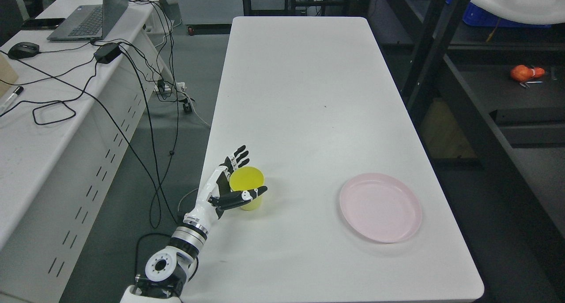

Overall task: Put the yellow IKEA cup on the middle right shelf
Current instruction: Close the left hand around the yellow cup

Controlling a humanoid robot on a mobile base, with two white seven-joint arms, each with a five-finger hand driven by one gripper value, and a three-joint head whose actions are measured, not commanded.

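The reach is done: our left robot hand (229,186) cups the yellow cup (247,193) at the near left of the desk (300,95), fingers spread, not yet clamped. Lifting and carrying to the dark shelf (507,100) far right remain. We read no labels.

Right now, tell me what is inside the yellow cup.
The yellow cup stands upright on the white table; its visible interior looks empty. The left hand wraps its left side, thumb across the front, so the near inner wall is hidden.
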